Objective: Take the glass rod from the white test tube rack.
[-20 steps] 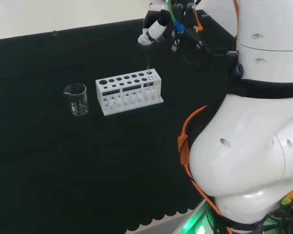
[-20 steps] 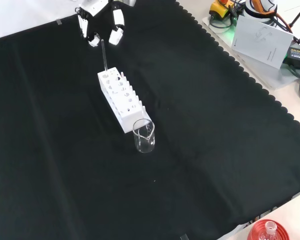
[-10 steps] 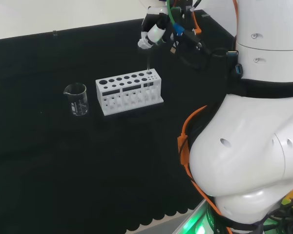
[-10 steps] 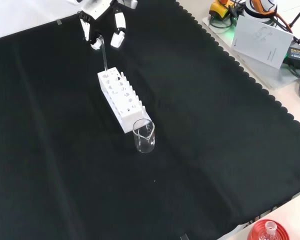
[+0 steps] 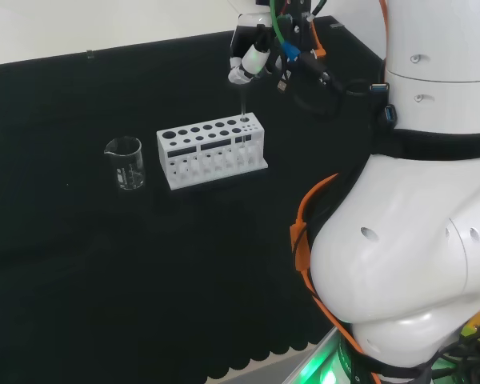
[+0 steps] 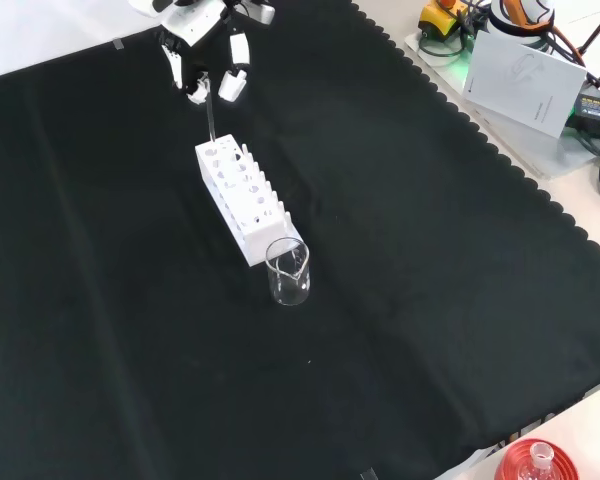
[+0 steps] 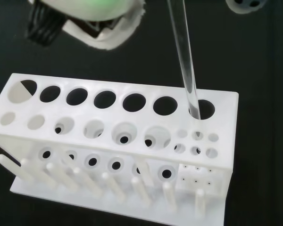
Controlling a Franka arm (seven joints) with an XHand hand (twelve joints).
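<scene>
The white test tube rack [image 5: 212, 152] [image 6: 242, 200] stands on the black cloth. A clear glass rod [image 5: 242, 108] [image 6: 209, 120] stands upright in a hole at the rack's end; in the wrist view the rod [image 7: 184, 56] rises from the end hole of the rack [image 7: 108, 155]. The hand [image 5: 248, 58] [image 6: 208, 55] hovers right above the rod's top. In the front view its fingers [image 6: 194, 90] and thumb [image 6: 233, 84] hang on either side of the rod's tip with a gap between them. I see nothing pinched.
A clear glass beaker [image 5: 126, 162] [image 6: 289, 272] stands just past the rack's other end. A red ribbed stand with a flask [image 6: 536, 464] sits at the cloth's near edge in the front view. Papers and cables [image 6: 525, 65] lie off the cloth.
The hand has come down a little and closed in on the rod's top, fingers and thumb drawing nearer to each other. The rod and rack have not moved.
</scene>
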